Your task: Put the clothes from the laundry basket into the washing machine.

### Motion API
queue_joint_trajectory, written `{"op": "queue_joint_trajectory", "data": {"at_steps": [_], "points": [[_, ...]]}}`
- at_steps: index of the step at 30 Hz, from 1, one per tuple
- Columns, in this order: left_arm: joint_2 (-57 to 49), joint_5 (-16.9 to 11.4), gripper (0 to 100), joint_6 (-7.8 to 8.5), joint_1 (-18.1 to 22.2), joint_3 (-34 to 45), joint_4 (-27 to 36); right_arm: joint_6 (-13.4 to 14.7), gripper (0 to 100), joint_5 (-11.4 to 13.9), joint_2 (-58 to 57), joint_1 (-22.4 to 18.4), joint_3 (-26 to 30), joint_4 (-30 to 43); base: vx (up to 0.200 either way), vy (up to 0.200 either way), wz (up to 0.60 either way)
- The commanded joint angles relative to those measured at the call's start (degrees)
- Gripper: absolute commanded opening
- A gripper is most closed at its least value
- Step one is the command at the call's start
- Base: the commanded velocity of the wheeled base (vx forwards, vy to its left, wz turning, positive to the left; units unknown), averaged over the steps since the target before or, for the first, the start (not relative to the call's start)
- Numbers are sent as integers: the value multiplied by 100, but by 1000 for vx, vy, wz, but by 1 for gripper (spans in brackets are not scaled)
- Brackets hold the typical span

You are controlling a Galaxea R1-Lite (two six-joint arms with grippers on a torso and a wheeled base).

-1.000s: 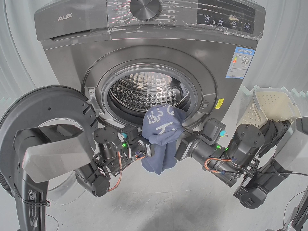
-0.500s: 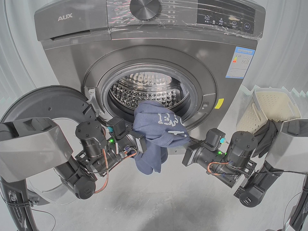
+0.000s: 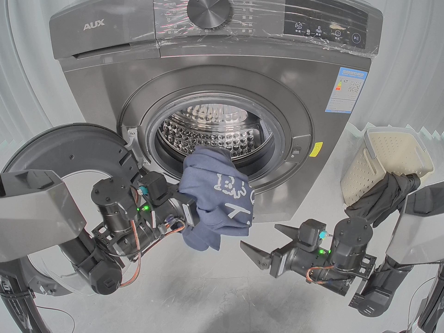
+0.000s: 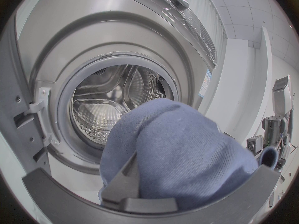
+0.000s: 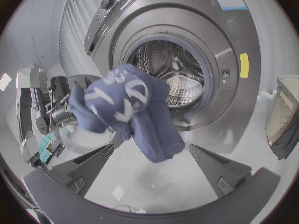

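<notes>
Head view: holding a blue garment (image 3: 217, 193) just before the washing machine (image 3: 212, 79) mouth, left gripper (image 3: 194, 211) fingers clamped on it, right gripper (image 3: 259, 236) fingers spread empty to its right, risking a snag of the dangling hem on the door seal (image 3: 280, 146).

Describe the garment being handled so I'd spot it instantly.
Start at the grey washing machine. At its opening's lower rim, the left gripper holds a bunched blue garment. White print sets it apart from the plain dark garment draped over the cream laundry basket.
</notes>
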Motion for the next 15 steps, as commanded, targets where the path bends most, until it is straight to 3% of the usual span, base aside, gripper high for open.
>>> {"op": "queue_joint_trajectory", "data": {"at_steps": [1,15], "points": [[-747,-85,0,-69,45,742,9,-67,100,25,-215,20,912,-5,0,0,0],[-940,-112,0,-104,274,917,-8,-67,100,51,-277,-736,877,-14,0,0,0]]}}
